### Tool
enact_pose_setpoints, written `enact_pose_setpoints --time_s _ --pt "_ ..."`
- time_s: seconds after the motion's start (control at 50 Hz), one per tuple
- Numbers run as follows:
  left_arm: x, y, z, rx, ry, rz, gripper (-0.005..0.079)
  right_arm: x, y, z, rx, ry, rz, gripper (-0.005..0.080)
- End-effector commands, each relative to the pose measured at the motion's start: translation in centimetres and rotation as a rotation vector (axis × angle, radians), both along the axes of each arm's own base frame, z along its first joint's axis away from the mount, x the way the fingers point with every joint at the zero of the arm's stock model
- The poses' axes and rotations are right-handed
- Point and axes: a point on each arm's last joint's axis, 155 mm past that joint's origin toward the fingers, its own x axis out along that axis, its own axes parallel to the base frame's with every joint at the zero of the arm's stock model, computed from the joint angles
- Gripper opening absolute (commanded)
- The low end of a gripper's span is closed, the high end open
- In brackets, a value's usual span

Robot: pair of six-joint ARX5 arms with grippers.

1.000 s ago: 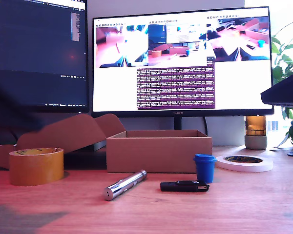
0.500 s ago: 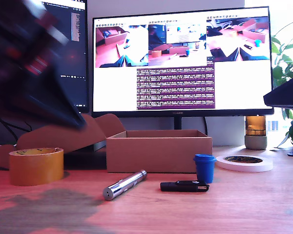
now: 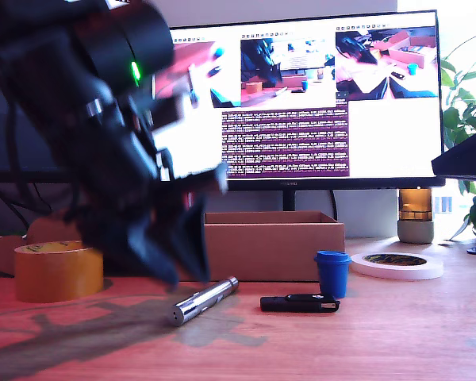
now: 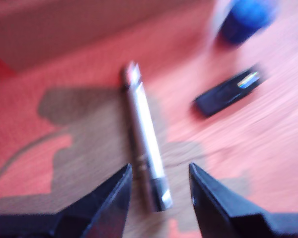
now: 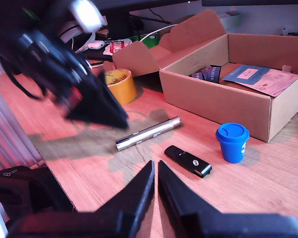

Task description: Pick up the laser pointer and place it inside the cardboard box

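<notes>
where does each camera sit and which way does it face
Exterior view: low at desk level, facing the monitors; my first end effector descends, blurred, over the pointer.
First wrist view: looks down between open jaws at the pointer.
Second wrist view: raised, looking across the desk to the box; own end effector nearly shut.
All share the pointer.

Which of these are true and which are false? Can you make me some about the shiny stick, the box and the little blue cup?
1. The laser pointer lies on the desk. True.
2. The laser pointer is inside the cardboard box. False: it lies outside, in front of the box.
3. My first tool is open above the laser pointer. True.
4. My second tool holds the blue cup. False: it holds nothing.
5. The cardboard box holds papers. True.
</notes>
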Motion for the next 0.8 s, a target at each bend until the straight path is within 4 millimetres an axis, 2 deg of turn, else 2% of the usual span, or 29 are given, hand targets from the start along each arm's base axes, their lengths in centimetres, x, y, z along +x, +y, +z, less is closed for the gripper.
enact_pose_setpoints --time_s 0.0,0.42,0.56,0.72,0.78 --pt "0.3 -0.6 -0.2 0.006 -0.007 -0.016 0.0326 -0.1 0.0 -0.7 -0.008 0.009 0.003 -0.0011" --pt "0.1 -0.3 -2.7 0.087 0.009 -0.037 0.0317 -0.1 0.0 -0.7 -0.008 0.01 0.004 -0.0011" --pt "-0.3 0.1 -3.2 0.107 0.029 -0.038 0.0245 -0.1 0.1 -0.7 -0.007 0.01 0.004 -0.0011" --pt "-0.6 0.4 -3.4 0.119 0.042 -0.038 0.0228 -0.1 0.0 -0.7 -0.006 0.011 0.003 -0.0011" --pt "-0.7 0.5 -3.5 0.123 0.046 -0.039 0.0197 -0.1 0.0 -0.7 -0.006 0.011 0.003 -0.0011"
